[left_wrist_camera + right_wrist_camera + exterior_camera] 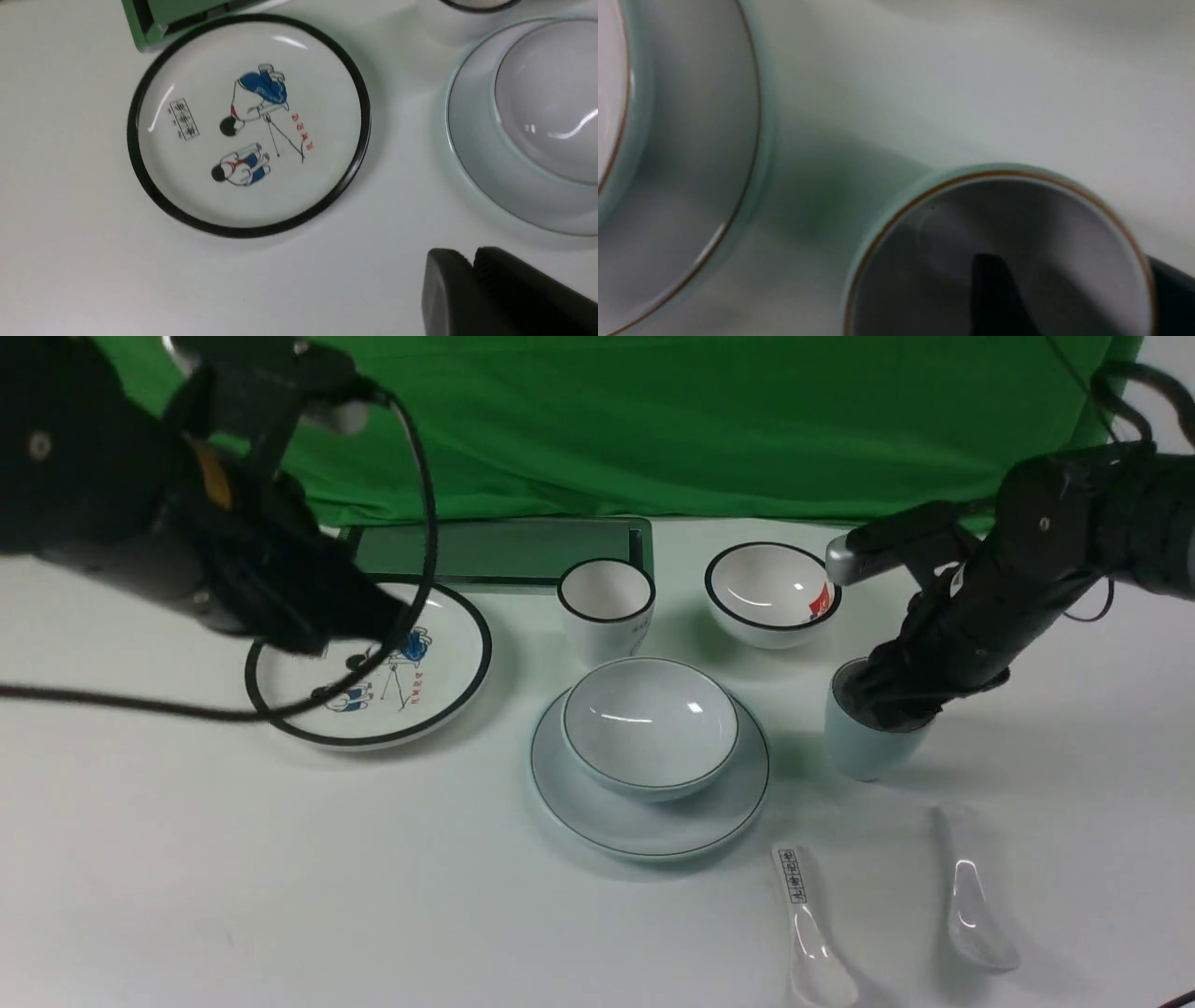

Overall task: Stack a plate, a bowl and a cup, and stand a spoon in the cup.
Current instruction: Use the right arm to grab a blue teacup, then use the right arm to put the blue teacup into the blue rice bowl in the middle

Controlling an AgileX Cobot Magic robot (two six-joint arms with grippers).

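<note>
The pale plain plate lies mid-table with the plain bowl sitting in it. Right of them stands the light-blue cup. My right gripper reaches down over its rim. In the right wrist view the right gripper is open, one finger hanging inside the cup clear of the wall and the other outside it. The plain white spoon lies near the front right. My left gripper is shut and empty, hovering over the cartoon plate.
A black-rimmed white cup and a black-rimmed bowl with a red mark stand behind the stack. A spoon with printed characters lies left of the plain spoon. A green tray sits at the back.
</note>
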